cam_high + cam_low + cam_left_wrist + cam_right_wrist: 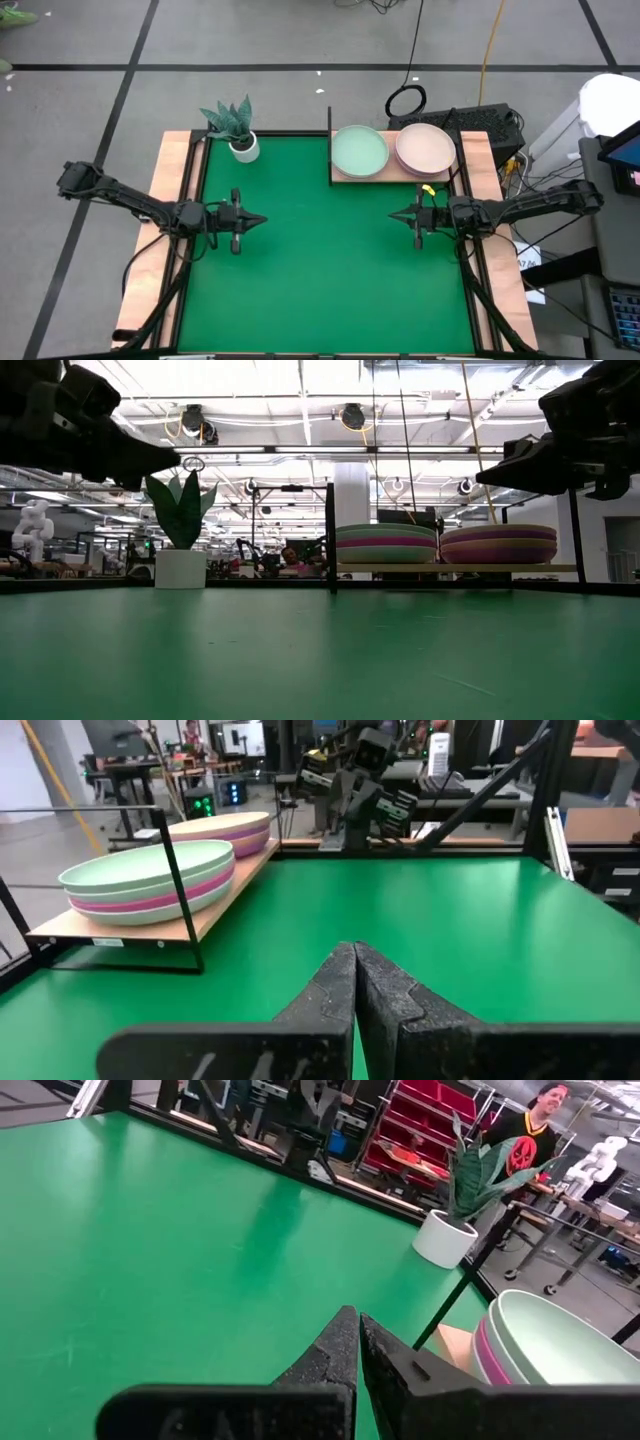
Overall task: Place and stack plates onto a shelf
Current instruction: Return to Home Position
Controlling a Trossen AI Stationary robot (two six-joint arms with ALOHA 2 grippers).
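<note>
We see plates (150, 880) stacked on the shelf (205, 912), green mat (320, 270) beneath.
Before the shelf hover the left gripper (262, 219) and right gripper (392, 214), fingers together.

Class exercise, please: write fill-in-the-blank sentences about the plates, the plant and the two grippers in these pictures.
1. The plates stand on the shelf in ____ stacks.
2. The stack topped by the mint plate is the one nearer the ____.
3. The left gripper and the right gripper both have their fingers ____.
Missing words: two; plant pot; shut.
</note>
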